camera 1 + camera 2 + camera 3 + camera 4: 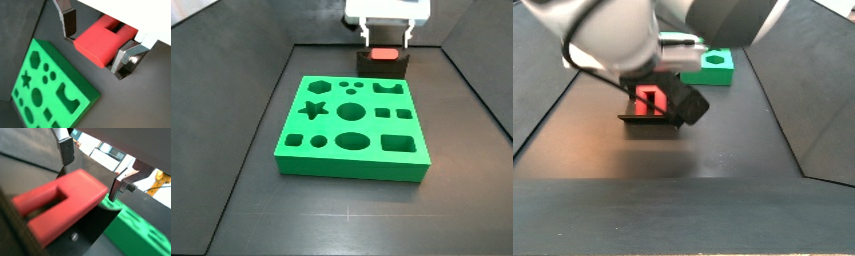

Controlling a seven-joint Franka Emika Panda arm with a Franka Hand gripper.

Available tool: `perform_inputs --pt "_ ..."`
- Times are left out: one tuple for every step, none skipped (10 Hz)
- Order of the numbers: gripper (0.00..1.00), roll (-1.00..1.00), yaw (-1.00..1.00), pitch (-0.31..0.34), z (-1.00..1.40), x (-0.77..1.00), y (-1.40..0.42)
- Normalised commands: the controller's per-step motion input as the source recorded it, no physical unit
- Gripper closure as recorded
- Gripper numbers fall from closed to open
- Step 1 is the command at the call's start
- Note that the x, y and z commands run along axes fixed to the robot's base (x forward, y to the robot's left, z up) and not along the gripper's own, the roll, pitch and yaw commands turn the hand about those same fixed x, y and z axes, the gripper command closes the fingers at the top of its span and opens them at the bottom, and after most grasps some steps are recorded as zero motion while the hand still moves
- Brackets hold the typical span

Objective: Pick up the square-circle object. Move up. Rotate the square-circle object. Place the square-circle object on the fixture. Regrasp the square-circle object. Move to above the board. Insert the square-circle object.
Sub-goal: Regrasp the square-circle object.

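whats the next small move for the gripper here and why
Probably back the open gripper away from the small red plastic square-circle peg. In both wrist views its silver fingers stand either side of the peg with gaps showing, and the peg rests on the dark notched fixture, beyond the green holed board.

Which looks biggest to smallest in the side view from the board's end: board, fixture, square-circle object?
1. board, by far.
2. fixture, farther from the camera, so understated.
3. square-circle object, resting on the fixture, between the fingers of the gripper.
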Motion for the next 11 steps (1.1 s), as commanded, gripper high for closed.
perform_inputs --pt "0.0 0.03 0.05 -0.008 1.0 -0.03 0.0" --pt "0.0 0.04 0.05 0.026 1.0 -0.04 0.0" --pt "0.0 0.04 0.05 0.053 0.87 -0.04 0.01" --pt "0.0 0.04 0.03 0.078 0.69 -0.03 0.01" --pt "0.0 0.04 0.02 0.101 0.51 -0.02 0.01" --pt "0.0 0.04 0.0 0.112 0.26 -0.02 0.01" --pt "0.0 1.0 0.02 0.068 0.76 -0.1 -0.76" --pt "0.0 1.0 0.02 0.067 0.7 -0.09 -0.75" --pt "0.0 1.0 0.02 0.053 0.51 -0.11 -0.57" --pt "0.0 1.0 0.02 0.047 0.39 -0.11 -0.47" --pt "0.0 1.0 0.02 0.04 0.13 -0.09 -0.25"
